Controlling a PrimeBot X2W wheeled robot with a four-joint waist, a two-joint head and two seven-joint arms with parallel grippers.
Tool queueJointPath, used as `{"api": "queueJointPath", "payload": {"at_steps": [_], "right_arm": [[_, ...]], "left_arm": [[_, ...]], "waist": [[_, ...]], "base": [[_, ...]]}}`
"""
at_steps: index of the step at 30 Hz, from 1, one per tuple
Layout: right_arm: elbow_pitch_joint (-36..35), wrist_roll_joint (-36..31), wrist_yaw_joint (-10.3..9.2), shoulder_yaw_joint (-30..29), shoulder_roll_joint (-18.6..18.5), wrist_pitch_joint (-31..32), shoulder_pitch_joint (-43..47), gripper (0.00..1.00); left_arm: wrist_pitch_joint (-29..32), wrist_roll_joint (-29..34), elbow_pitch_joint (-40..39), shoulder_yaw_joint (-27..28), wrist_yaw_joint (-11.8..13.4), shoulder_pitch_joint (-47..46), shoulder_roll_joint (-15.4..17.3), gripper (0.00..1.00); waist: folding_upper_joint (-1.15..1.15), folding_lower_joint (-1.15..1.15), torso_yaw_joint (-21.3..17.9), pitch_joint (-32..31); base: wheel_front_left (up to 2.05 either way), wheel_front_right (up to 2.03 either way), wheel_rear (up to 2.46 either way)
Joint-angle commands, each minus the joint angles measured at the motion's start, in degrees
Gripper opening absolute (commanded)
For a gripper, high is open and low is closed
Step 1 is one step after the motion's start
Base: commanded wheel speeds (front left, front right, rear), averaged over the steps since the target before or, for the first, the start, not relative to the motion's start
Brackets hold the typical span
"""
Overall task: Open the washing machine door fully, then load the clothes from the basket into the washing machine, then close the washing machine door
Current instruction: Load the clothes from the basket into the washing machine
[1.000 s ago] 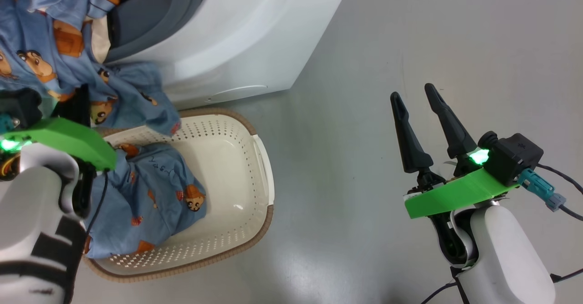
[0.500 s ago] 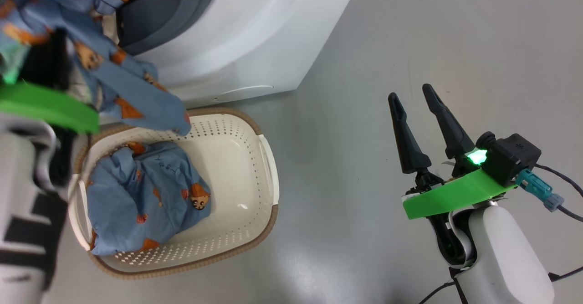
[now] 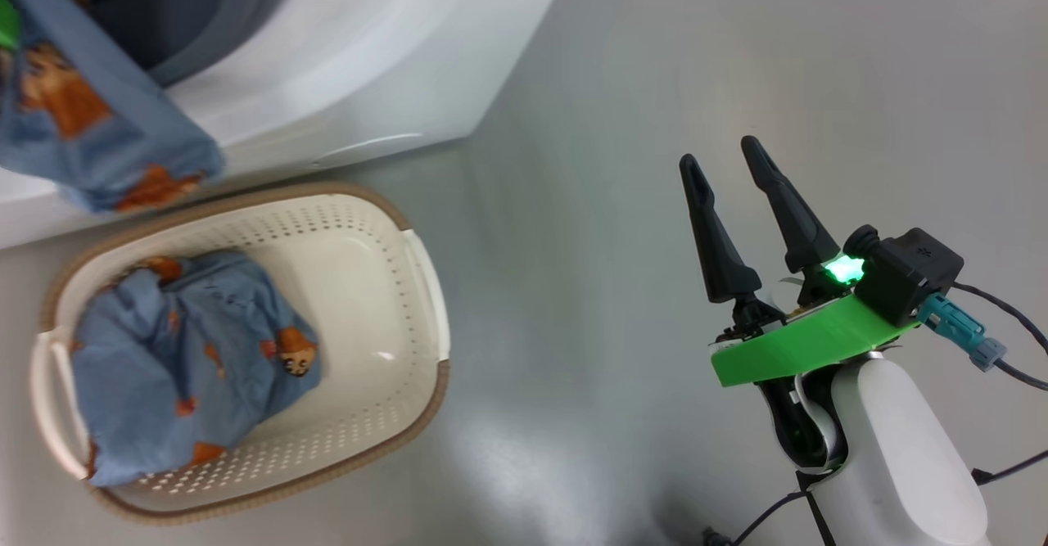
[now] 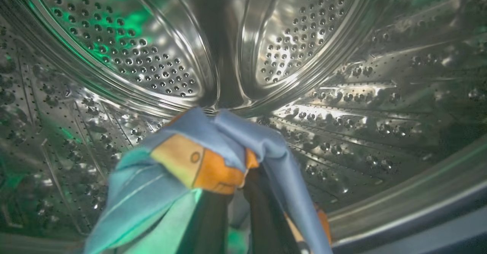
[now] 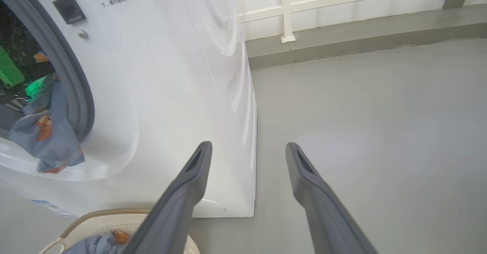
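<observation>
Grey floor [image 3: 573, 161]; left jaws pinch blue cloth [image 4: 236, 139] inside washing machine [image 3: 327, 63] drum [image 4: 152, 56]; right jaws wide, empty.

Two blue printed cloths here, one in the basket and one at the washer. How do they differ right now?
The basket cloth lies bunched in the basket; the washer cloth hangs over the washing machine's opening. The basket cloth is untouched; the washer cloth is pinched by the shut left gripper inside the drum. Both are light blue with orange cartoon figures.

Grey floor [image 3: 622, 79]: basket [image 3: 368, 284], washing machine [image 3: 327, 55] (close together).
</observation>
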Motion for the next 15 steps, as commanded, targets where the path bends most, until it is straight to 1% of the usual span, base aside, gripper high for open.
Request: {"api": "queueJointPath", "payload": {"at_steps": [1, 3, 6, 7, 9, 11, 13, 14, 15], "right_arm": [[-1.5, 0.6, 0.08, 1.2, 0.4, -0.4, 0.4, 1.0], [-1.6, 1.1, 0.08, 1.4, 0.4, -0.4, 0.5, 1.0], [-2.0, 1.6, 0.08, 1.3, 0.4, -0.4, 0.5, 1.0], [-2.2, 1.7, 0.08, 1.1, 0.4, -0.4, 0.5, 1.0], [-2.7, 1.8, 0.08, 0.9, 0.4, -0.4, 0.4, 1.0], [-3.1, 1.8, 0.08, 0.7, 0.4, -0.4, 0.2, 1.0], [-3.1, 1.6, 0.08, 0.6, 0.4, -0.4, 0.1, 1.0], [-3.0, 1.6, 0.08, 0.6, 0.4, -0.4, 0.1, 1.0], [-2.9, 1.5, 0.08, 0.6, 0.4, -0.4, 0.0, 1.0]], "left_arm": [[-0.8, 0.7, -0.1, 0.9, 0.3, -2.7, 3.0, 0.0], [-2.8, 1.5, 1.4, 0.8, 0.7, -5.2, 3.5, 0.0], [-6.0, 3.4, 0.2, 1.4, 1.7, -8.2, 4.4, 0.0], [-6.2, 4.1, -1.1, 2.0, 2.3, -8.7, 4.6, 0.0], [-6.3, 5.6, -7.7, 4.8, 3.6, -8.7, 4.9, 0.0], [-6.3, 6.9, -13.3, 8.1, 4.0, -6.9, 4.5, 0.0], [-6.3, 7.8, -14.8, 10.2, 4.0, -4.3, 3.4, 0.0], [-6.3, 8.1, -14.2, 10.6, 3.8, -3.3, 2.8, 0.18], [-6.4, 8.5, -13.4, 10.9, 3.7, -2.6, 2.3, 0.84]], "waist": [[0.0, 0.0, -2.2, 1.8], [0.0, 0.0, -3.0, 2.3], [0.0, 0.0, -3.9, 3.1], [0.0, 0.0, -4.0, 3.3], [0.0, 0.0, -4.1, 4.0], [0.0, 0.0, -4.1, 4.4], [0.0, 0.0, -3.7, 4.3], [0.0, 0.0, -3.5, 4.2], [0.0, 0.0, -3.3, 4.1]], "base": [[0.0, 0.0, 0.0], [0.0, 0.0, 0.0], [0.0, 0.0, 0.0], [0.0, 0.0, 0.0], [0.0, 0.0, 0.0], [0.0, 0.0, 0.0], [0.0, 0.0, 0.0], [0.0, 0.0, 0.0], [0.0, 0.0, 0.0]]}}
